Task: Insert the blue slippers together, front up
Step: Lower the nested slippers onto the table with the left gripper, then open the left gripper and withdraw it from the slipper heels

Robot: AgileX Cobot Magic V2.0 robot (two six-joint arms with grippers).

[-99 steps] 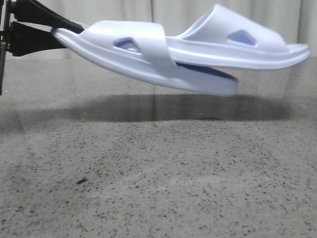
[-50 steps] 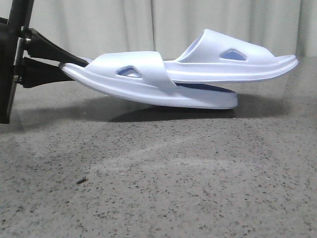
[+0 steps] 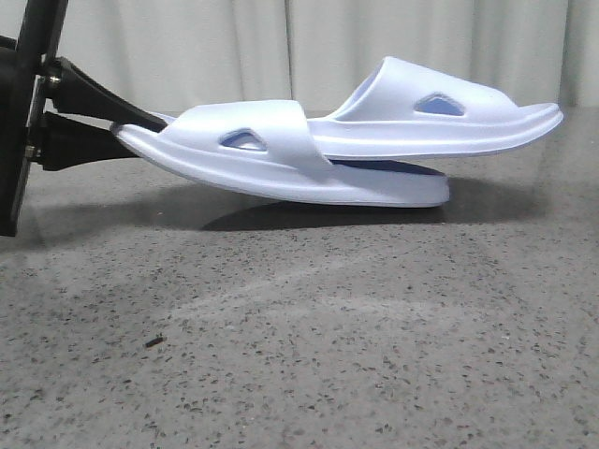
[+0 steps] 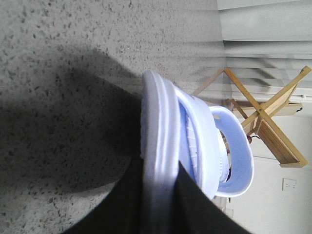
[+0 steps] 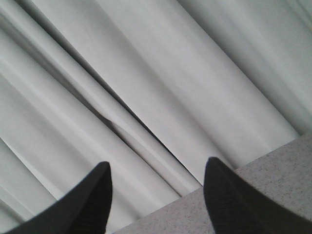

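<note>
the blue slippers (image 3: pixel 356 150) are nested, one pushed under the strap of the other, fronts pointing opposite ways, at the far middle of the table (image 3: pixel 299 355). the lower heel rests on the surface; its front is clamped by the left gripper (image 3: pixel 112 126), at the left. if the front is released abruptly, the pair may drop, bounce and slide apart. the foam is pale blue-white, with triangular strap cutouts. the right gripper (image 5: pixel 156 195) is spread open and empty, facing the curtain (image 5: pixel 146 73).

two blue slippers (image 3: pixel 356 150), two claws (image 3: pixel 112 131), one table (image 3: pixel 299 337)
</note>
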